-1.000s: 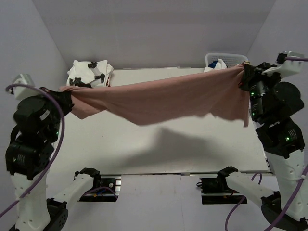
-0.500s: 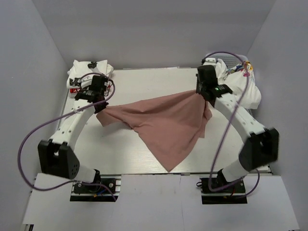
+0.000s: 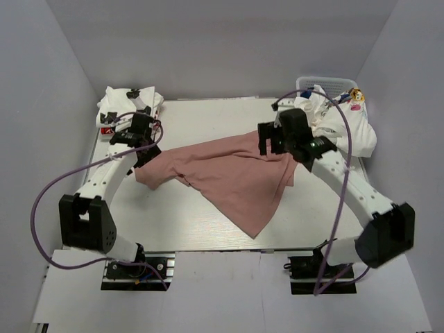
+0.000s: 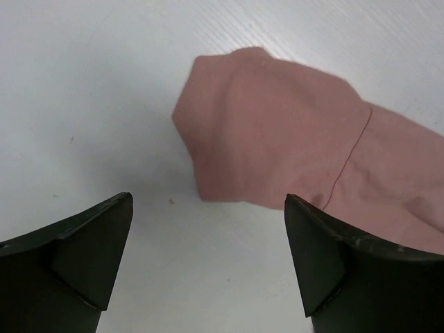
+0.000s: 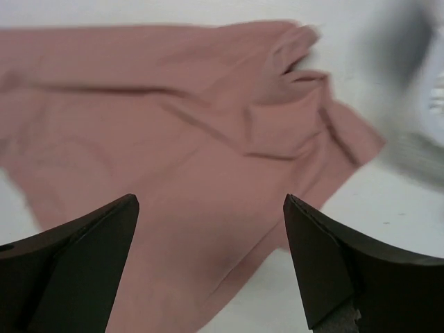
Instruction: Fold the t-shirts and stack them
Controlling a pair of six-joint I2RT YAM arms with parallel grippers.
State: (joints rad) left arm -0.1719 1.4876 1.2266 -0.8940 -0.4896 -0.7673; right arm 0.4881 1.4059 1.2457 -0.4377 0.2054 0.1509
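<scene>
No lettering is legible; the print on the white t-shirt (image 3: pixel 348 129) is too small.

I am two white-shelled arms with black joints, the left arm (image 3: pixel 104 177) and the right arm (image 3: pixel 354 184), on black mounts (image 3: pixel 135 267) at the near edge of the surface (image 3: pixel 208 118). A purple cable (image 3: pixel 47 189) loops off each (slack, in wide curves). The left end effector (image 4: pixel 207 208) and the right end effector (image 5: pixel 211 205) carry matte black wedge-shaped fingers (image 4: pixel 83 243).

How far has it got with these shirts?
Early, it seems. Done: the pink shirt lies spread on the table, crumpled, not folded. In hand: nothing; the left gripper and right gripper hover open over it. Left: folding it, plus the white shirts heaped at the far left and over the basket.
</scene>
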